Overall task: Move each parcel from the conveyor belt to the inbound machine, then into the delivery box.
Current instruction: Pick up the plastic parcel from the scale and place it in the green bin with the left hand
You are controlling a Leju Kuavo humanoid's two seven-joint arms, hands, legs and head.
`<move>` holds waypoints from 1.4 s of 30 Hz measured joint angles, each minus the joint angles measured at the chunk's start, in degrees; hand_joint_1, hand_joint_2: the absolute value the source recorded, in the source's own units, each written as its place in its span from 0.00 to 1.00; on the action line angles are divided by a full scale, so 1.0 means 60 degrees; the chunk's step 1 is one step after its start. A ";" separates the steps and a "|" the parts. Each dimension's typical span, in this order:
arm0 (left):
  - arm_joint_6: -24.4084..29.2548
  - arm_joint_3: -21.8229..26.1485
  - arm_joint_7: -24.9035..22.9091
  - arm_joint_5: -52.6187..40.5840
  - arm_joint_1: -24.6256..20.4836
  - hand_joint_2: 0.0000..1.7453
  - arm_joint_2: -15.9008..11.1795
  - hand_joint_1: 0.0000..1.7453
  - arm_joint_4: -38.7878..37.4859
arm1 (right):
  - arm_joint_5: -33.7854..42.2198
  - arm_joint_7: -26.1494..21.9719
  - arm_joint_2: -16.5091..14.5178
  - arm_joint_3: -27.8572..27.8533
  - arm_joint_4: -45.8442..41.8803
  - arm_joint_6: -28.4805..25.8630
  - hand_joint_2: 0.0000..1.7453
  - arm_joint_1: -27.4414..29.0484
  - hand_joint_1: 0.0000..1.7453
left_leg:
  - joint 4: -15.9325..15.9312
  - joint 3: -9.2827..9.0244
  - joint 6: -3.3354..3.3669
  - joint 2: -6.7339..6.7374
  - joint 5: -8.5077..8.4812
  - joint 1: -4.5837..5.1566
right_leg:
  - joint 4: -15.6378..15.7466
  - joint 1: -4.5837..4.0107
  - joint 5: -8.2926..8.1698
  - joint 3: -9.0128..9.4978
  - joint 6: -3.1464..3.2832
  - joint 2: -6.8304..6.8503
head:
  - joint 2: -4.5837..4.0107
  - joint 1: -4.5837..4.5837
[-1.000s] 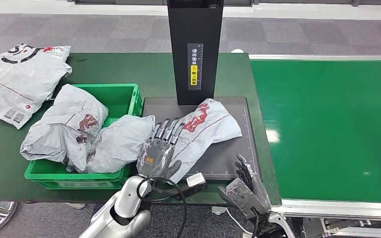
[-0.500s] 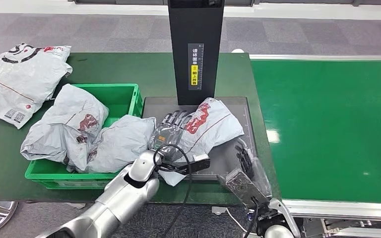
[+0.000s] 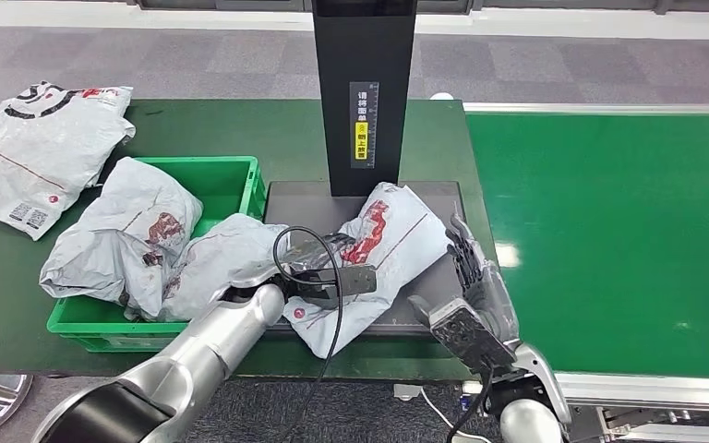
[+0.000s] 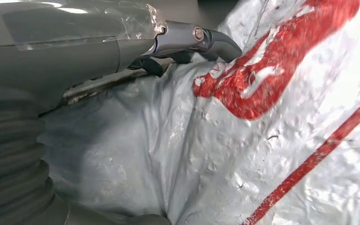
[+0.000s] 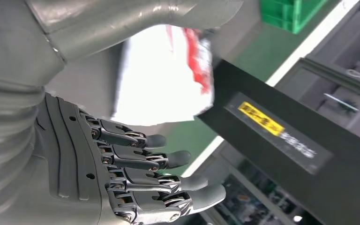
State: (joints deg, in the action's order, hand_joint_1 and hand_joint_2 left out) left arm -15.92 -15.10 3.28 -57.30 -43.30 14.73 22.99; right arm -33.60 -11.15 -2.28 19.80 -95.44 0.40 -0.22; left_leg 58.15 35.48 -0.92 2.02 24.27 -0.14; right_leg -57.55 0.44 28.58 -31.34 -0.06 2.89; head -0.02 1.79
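A: The left hand (image 3: 318, 251) has pushed further forward than a second ago and now lies over the left edge of the parcel (image 3: 383, 242) on the scanner plate (image 3: 306, 199). Its fingers are pressed into the film, but I cannot tell whether they have closed on it.

B: And the right hand (image 3: 474, 268)?

A: It has risen beside the plate's right edge, fingers apart and slightly curled, holding nothing. It stands just beside the parcel's right corner.

B: Has the parcel changed?

A: It now hangs a little over the plate's near edge. It is a soft grey plastic bag, crinkled and glossy, with red print (the wrist view shows the creases plainly).

B: Anything else?

A: Two similar grey bags (image 3: 162, 245) are heaped in the green plastic crate (image 3: 240, 175) on the dark green bench (image 3: 203, 125), and another bag (image 3: 37, 148) lies flat at the far left. The smooth green belt (image 3: 609, 231) runs on the right.
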 joint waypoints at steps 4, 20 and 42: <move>-0.1645 0.0105 -0.0169 0.0015 -0.0361 1.00 0.0014 1.00 -0.0403 | 0.0104 -0.0054 -0.0088 -0.0003 0.0181 0.0041 1.00 -0.0373 0.00 | 0.0000 -0.0060 0.0004 -0.0002 0.0010 0.0000 | 0.0002 0.0007 0.0008 0.0064 -0.0001 0.0004 | 0.0002 0.0002; -0.1939 0.0367 -0.0095 0.0169 -0.0841 1.00 0.0220 1.00 -0.0729 | 0.0303 -0.0215 -0.0094 -0.0125 0.0303 -0.0196 1.00 -0.0319 0.00 | 0.0000 -0.0139 0.0004 -0.0001 0.0020 0.0000 | 0.0004 0.0008 0.0020 0.0136 -0.0004 0.0004 | 0.0002 0.0001; 0.0267 0.0843 0.0196 0.1069 -0.0754 1.00 0.0049 1.00 -0.0757 | 0.0361 -0.0214 -0.0144 -0.0788 -0.0278 -0.0223 1.00 0.0471 0.00 | -0.0001 -0.0103 -0.0003 0.0005 0.0024 0.0000 | 0.0002 0.0005 0.0024 0.0090 0.0004 -0.0005 | 0.0000 0.0000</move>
State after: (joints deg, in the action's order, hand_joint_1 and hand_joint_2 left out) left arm -14.32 -10.04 4.46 -50.89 -47.83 15.02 18.45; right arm -31.44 -12.44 -3.14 15.08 -97.10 -0.93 2.61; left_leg 58.15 34.86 -0.94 2.05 24.42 -0.13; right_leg -57.54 0.47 28.72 -30.80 -0.04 2.86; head -0.02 1.79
